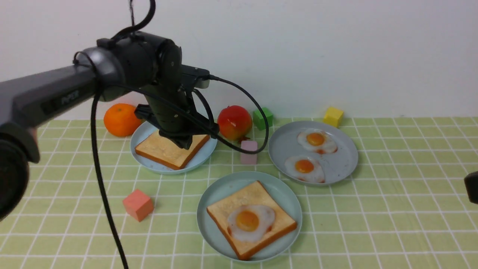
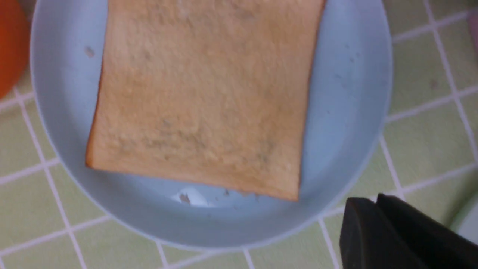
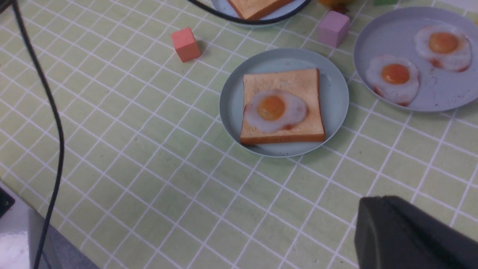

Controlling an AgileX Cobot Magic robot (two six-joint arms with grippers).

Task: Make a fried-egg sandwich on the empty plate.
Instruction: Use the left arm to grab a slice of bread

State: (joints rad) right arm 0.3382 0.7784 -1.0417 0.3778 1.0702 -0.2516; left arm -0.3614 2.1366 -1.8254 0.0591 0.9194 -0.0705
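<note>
The left gripper (image 1: 183, 143) hides part of the far-left toast (image 1: 164, 151), its jaws unreadable; the right gripper (image 1: 471, 186) is cropped at the right edge.

A plain, unmarked white wall (image 1: 336, 56) stood behind the tabletop (image 1: 410, 224) and met its far edge in a straight, level line. The tabletop was covered by a flat pale green cloth printed with a grid of thin white lines (image 1: 56, 194), which reached right back to the wall. The light was soft and even, casting only faint shadows on the cloth. In the right wrist view the cloth ended at a corner beside a glossy grey-white surface (image 3: 15, 243), of which too little showed to identify it.
</note>
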